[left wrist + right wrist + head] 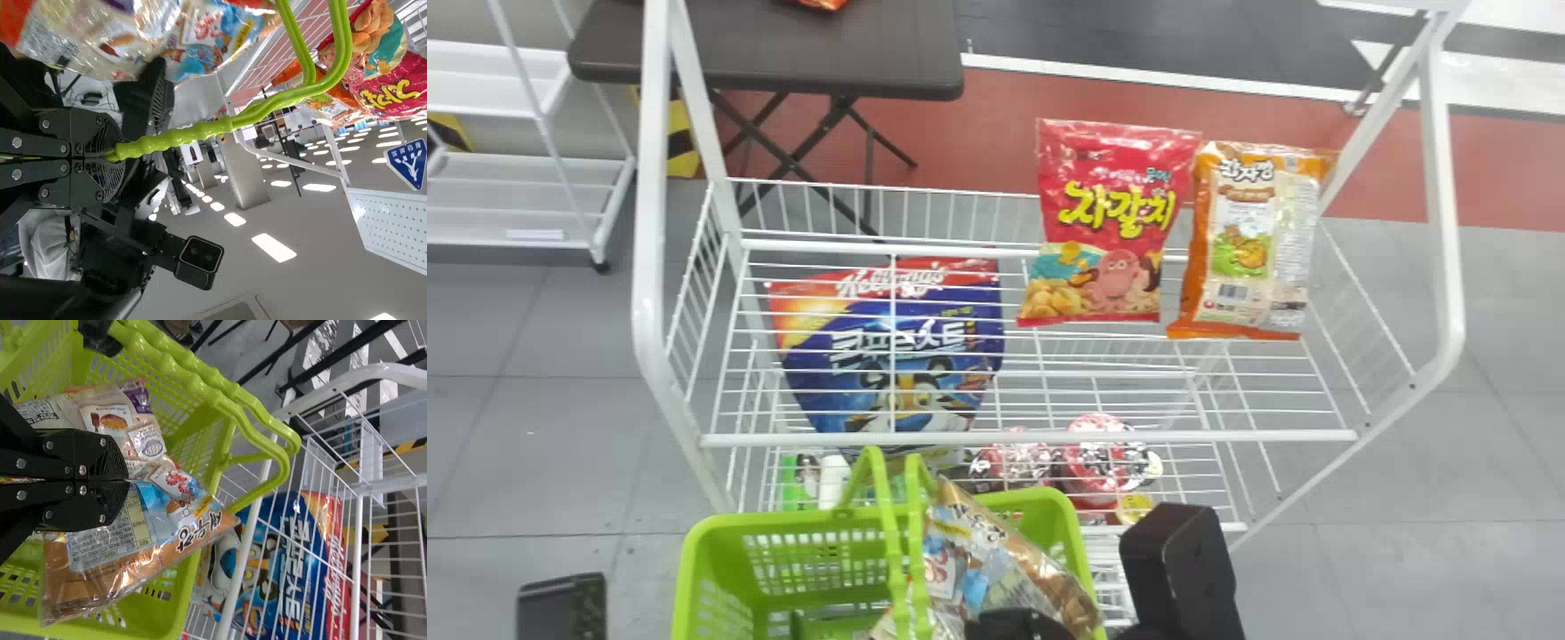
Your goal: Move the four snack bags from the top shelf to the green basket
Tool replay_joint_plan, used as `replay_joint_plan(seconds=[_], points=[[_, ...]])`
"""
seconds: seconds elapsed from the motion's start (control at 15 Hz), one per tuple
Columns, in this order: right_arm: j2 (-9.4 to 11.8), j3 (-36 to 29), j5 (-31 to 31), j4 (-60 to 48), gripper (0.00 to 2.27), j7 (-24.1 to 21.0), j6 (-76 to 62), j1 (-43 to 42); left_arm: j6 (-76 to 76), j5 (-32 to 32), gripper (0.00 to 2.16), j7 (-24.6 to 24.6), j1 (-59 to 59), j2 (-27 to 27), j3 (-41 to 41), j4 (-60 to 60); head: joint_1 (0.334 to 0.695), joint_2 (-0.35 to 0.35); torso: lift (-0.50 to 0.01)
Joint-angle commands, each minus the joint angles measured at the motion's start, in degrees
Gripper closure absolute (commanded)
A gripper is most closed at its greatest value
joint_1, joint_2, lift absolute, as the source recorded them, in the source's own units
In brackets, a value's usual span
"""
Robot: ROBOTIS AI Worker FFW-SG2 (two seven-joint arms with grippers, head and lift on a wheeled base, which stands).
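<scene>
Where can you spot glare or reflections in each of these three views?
Head view: small white glints on the tan bag in the basket; left wrist view: ceiling lights glare as plain white patches, and wrapping glints; right wrist view: glossy highlights along the handles, shine on the bag's film.

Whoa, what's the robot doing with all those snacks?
The robot's left gripper holds the green basket by its handle. Its right gripper is pinching a shiny snack bag in the basket. A red bag and an orange bag are on the top shelf, not packed yet.
</scene>
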State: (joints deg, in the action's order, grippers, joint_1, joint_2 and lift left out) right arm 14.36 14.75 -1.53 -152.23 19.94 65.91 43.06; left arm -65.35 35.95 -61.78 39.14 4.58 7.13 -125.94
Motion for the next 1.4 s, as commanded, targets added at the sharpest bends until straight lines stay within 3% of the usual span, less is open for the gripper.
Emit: replay_joint_plan(seconds=[0.0, 0.33, 0.4, 0.47, 0.53, 0.73, 0.93, 1.07, 1.2, 1.33], points=[[0.6, 2.0, 0.3, 1.0, 2.11, 1.2, 0.5, 0.2, 0.3, 0.0, 1.30, 0.1, 0.1, 0.0, -0.1, 0.1, 0.695, -0.110, 0.000], [1.2, 3.3, 0.2, 1.8, 2.06, 1.7, 0.1, 0.3, 0.5, -0.4, 1.31, 0.4, -0.1, 0.0, -0.8, 0.0, 0.695, -0.039, 0.000], [1.2, 2.7, -0.1, 1.9, 1.52, 1.2, -0.2, 0.3, 0.5, -0.4, 1.30, 0.3, 0.0, 0.0, -0.8, -0.2, 0.695, -0.035, 0.000], [1.2, 2.1, 0.2, 1.8, 0.32, -0.8, -0.4, 0.2, 0.5, -0.4, 1.30, 0.3, 0.0, 0.0, -0.8, -0.2, 0.695, -0.041, 0.000], [1.3, 1.7, 0.5, 1.9, 0.00, -1.5, -1.3, 0.3, 0.5, -0.4, 1.31, 0.3, 0.1, 0.0, -0.8, -0.2, 0.695, -0.057, 0.000], [1.2, 0.3, 2.3, 2.5, 0.05, -4.5, -6.9, 0.2, 0.5, -0.4, 1.30, 0.1, 0.1, 0.0, -0.8, -0.3, 0.695, -0.108, 0.000], [0.6, -2.1, 2.6, 7.3, 0.05, -8.9, -26.4, -1.5, 0.5, -0.5, 1.31, 0.2, 0.4, 0.0, -1.2, -0.5, 0.695, -0.158, 0.000], [-2.3, -3.2, 2.5, 14.8, 0.05, -12.7, -36.2, -7.5, 0.5, -0.9, 1.31, 0.3, 0.4, 0.0, -1.7, -0.6, 0.695, -0.181, 0.000], [-6.8, -5.0, 2.6, 23.6, 0.07, -16.8, -43.5, -14.8, 0.5, -1.1, 1.30, 0.5, 0.4, 0.1, -2.1, -0.6, 0.695, -0.201, 0.000], [-9.1, -6.8, 3.7, 31.7, 0.09, -20.9, -47.1, -21.3, 0.5, -1.1, 1.30, 0.7, 0.3, 0.3, -2.2, -0.8, 0.695, -0.222, 0.000]])
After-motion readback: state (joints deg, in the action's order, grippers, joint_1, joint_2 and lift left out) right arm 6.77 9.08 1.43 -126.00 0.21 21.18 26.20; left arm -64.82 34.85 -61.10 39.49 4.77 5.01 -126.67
